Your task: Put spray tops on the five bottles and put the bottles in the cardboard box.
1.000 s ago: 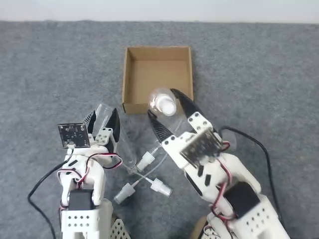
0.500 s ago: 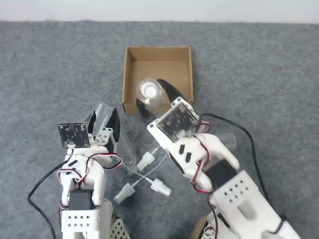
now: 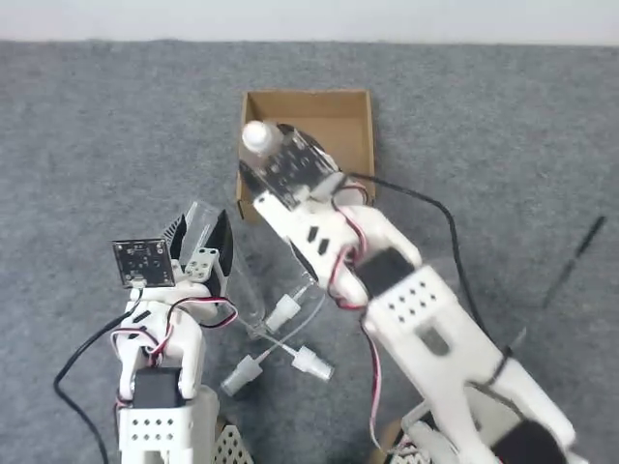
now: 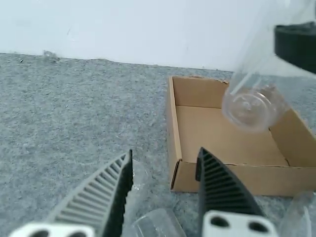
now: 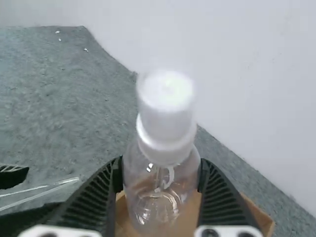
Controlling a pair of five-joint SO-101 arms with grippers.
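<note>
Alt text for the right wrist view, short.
The right gripper holds a clear bottle with a white spray top between its black jaws. Behind it are a cardboard box, grey carpet and a white wall.

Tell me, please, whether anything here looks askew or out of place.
Three spray tops lie loose on the grey carpet, their dip tubes crossing; nothing looks spilled or damaged.

Grey carpet-textured table point(image 3: 503, 126), bounded at the far edge by a white wall point(image 3: 309, 19). Directly on it, far centre: open brown cardboard box point(image 3: 309, 95), upright. Toward the near edge: three white plastic spray tops point(image 3: 283, 312) with thin dip tubes, lying loose, tubes crossing. Just beside them: clear plastic bottle point(image 3: 250, 295) on its side.
</note>
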